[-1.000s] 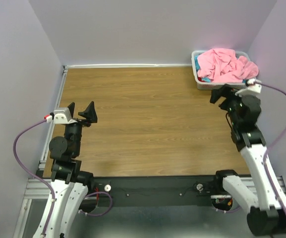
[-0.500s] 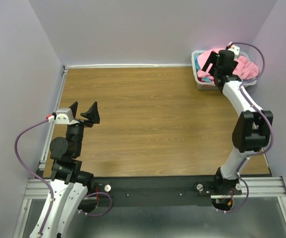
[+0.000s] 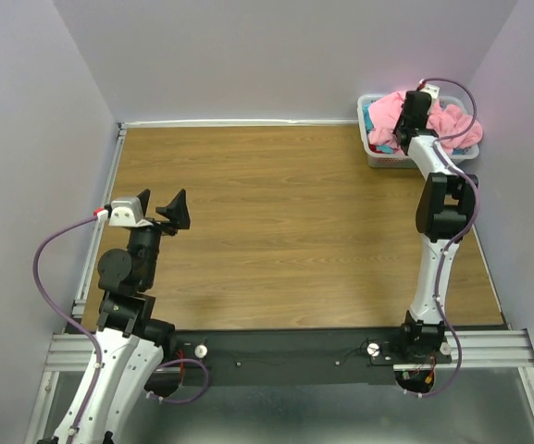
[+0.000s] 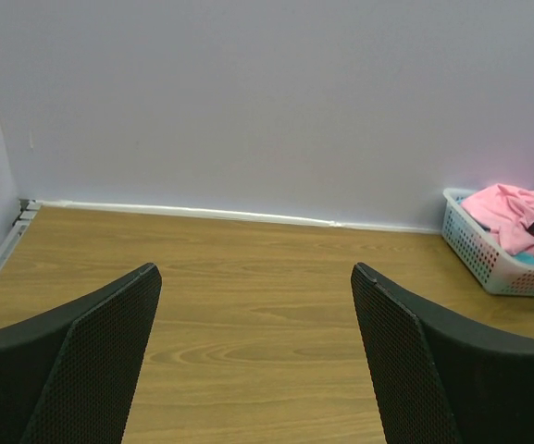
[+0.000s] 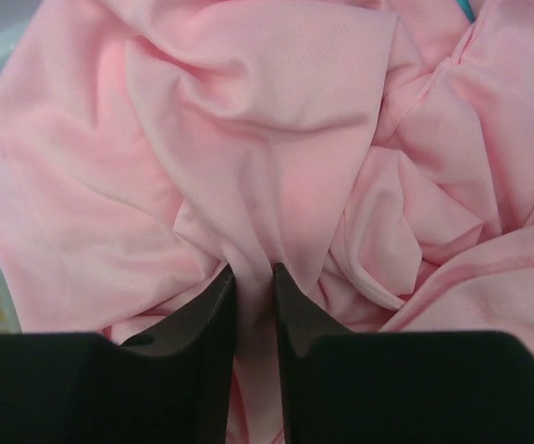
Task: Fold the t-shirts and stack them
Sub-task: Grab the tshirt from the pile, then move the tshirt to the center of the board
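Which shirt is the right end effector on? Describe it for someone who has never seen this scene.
At the far right corner of the wooden table sits a white slotted basket. The light pink t-shirt lies crumpled on top of its pile, a fold pinched by the right end effector. Its neighbour, a turquoise shirt, only peeks out at the basket's left side.

The light pink t-shirt point(image 5: 276, 139) lay plain over a scrap of turquoise shirt point(image 3: 371, 120) in the white slotted basket point(image 4: 475, 250), on a brown wood-grain table point(image 3: 285, 222) between pale lilac walls point(image 3: 248, 55).
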Controlling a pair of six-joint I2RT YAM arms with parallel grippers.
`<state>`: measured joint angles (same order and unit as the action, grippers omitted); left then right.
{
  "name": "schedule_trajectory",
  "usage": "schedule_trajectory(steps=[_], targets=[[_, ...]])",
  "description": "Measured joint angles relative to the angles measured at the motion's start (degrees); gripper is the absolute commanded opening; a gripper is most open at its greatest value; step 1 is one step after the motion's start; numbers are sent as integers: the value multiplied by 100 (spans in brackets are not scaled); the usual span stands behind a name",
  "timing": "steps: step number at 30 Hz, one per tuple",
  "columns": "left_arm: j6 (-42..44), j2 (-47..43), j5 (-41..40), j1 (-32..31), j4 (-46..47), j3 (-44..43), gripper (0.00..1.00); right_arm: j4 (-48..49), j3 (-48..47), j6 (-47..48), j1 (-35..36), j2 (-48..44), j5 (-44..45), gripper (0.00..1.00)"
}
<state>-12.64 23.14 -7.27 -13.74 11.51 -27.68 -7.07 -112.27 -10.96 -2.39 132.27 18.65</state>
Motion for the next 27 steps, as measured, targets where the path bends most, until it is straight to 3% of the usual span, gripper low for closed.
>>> schedule_trajectory(steps=[2,4,10,15,21,25,26,27], targets=[[0,33,0,-2,0,2,91,-26,-17,125,-20,52,7,6],[0,35,2,0,0,2,91,-26,-31,247,-20,42,9,1],[0,-4,4,-2,2,7,91,-122,179,595,-20,-560,-428,1],[0,-197,4,-31,2,7,91,-286,380,675,66,-1980,-1327,1],[0,-376,4,-111,0,7,91,-273,376,643,1010,-3567,-2898,2],[0,-400,4,-140,-4,7,91,-197,472,411,1873,-4072,-4017,24],[0,-400,7,-140,-4,7,91,-111,647,304,2039,-4183,-4238,56],[0,-400,7,-140,-4,7,91,-81,918,201,2181,-4304,-4448,71]])
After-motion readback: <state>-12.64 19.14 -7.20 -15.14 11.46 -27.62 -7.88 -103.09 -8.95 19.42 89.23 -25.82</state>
